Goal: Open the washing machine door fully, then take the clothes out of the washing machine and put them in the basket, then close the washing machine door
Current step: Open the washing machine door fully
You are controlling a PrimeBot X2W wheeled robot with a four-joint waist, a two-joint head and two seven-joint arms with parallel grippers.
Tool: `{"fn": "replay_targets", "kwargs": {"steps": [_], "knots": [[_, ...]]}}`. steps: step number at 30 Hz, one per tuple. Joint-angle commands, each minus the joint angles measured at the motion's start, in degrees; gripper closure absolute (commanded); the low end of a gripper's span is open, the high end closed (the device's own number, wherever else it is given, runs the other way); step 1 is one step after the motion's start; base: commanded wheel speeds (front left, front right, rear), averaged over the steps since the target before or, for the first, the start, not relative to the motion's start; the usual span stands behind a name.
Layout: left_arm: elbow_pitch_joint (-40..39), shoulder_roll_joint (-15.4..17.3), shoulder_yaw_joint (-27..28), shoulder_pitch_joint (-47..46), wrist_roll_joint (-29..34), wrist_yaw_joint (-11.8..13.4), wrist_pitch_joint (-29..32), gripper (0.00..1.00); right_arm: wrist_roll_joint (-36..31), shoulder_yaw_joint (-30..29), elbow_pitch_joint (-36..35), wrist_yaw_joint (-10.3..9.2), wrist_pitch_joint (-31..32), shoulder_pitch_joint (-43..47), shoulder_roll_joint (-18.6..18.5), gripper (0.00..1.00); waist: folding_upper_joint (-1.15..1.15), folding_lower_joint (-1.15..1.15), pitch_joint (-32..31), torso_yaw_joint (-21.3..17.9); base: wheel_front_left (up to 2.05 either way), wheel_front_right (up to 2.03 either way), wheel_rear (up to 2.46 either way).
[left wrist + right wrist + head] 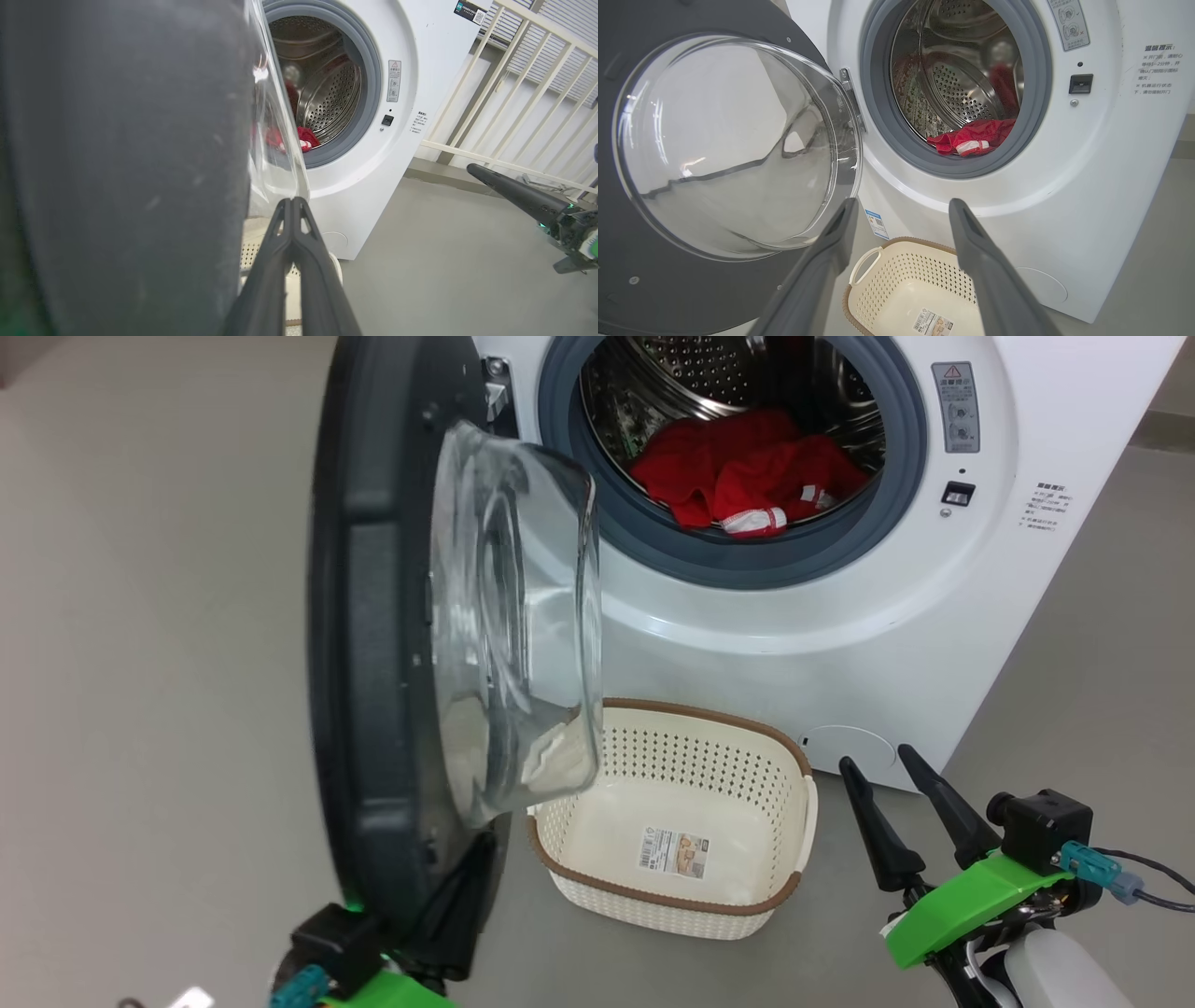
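Lower left, the left gripper (293, 201), fingers pressed together on nothing, seems to touch the washing machine door (373, 616), which hides part of the basket (700, 712). The right gripper (878, 761), lower right, gapes empty; the clothes (747, 476) lie inside the washing machine (840, 644).

Head cam high, looks down on washing machine (794, 653) front. L wrist cam hugs door (117, 163), frame left. R wrist cam low, near, faces drum (962, 84). All share drum.

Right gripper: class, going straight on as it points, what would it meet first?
The right gripper would probably meet the white front of the washing machine below its drum opening, missing the basket; depth unclear.
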Motion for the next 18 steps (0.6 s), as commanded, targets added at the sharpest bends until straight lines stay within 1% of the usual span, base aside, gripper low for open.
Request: {"fn": "replay_targets", "kwargs": {"steps": [1,14,17,18], "knots": [[-1.6,2.3,3.8,-1.5,-0.7,1.3,-1.0,1.00,-0.2,1.4,-1.1,0.09,-0.7,-0.9,-0.3,0.00,0.00,0.00,-0.1,0.2,0.00,0.00,0.00],[-4.3,6.5,8.3,0.9,-2.0,4.2,-0.7,1.00,-0.1,1.7,-0.9,0.09,-0.7,-1.0,-0.3,0.00,0.00,0.00,-0.2,2.0,0.00,0.00,0.00],[-4.2,7.3,9.4,0.7,-2.4,5.1,0.4,1.00,-0.1,1.6,-0.9,0.09,-0.7,-0.9,-0.2,0.00,0.00,0.00,0.0,2.7,0.00,0.00,0.00],[-4.1,7.8,10.2,0.2,-2.8,5.8,1.2,1.00,-0.1,1.6,-0.9,0.09,-0.7,-0.9,-0.2,0.00,0.00,0.00,0.2,3.0,0.00,0.00,0.00]]}}
